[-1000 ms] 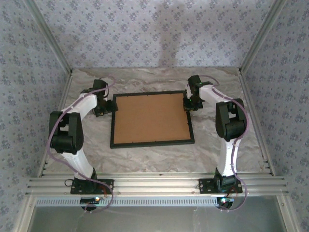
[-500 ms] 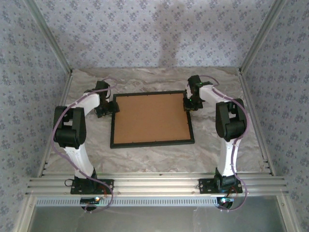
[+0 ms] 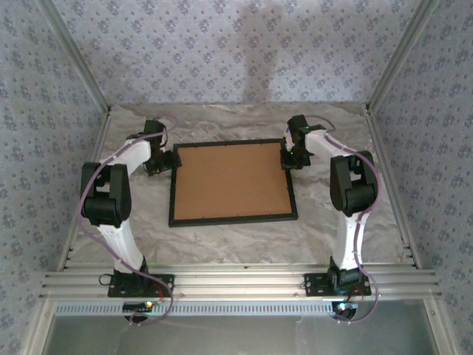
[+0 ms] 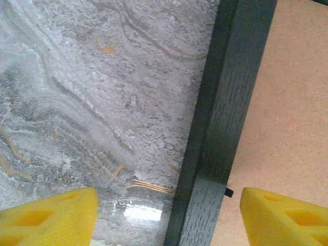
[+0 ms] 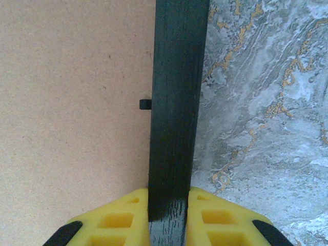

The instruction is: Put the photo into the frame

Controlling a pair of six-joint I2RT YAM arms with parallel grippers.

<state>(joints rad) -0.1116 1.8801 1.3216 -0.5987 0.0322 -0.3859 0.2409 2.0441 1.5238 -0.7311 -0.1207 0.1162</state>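
The black frame (image 3: 233, 218) lies flat on the marbled table with a brown backing board (image 3: 230, 180) inside it. My right gripper (image 3: 288, 158) is shut on the frame's right rail (image 5: 177, 102), its yellow fingers (image 5: 120, 220) pressed against both sides. My left gripper (image 3: 170, 159) stands open astride the left rail (image 4: 225, 102), with one yellow finger (image 4: 48, 218) over the table and the other over the board, neither touching the rail. The photo is out of view.
Small black retaining tabs stick out from the rails onto the board (image 4: 228, 192) (image 5: 145, 104). Patterned walls enclose the table (image 3: 236, 237) on three sides. The aluminium base rail (image 3: 236, 285) runs along the near edge.
The left arm's elbow has swung inward and up, and the left gripper has shifted slightly toward the back along the frame's left rail. The right arm and the frame have not moved.
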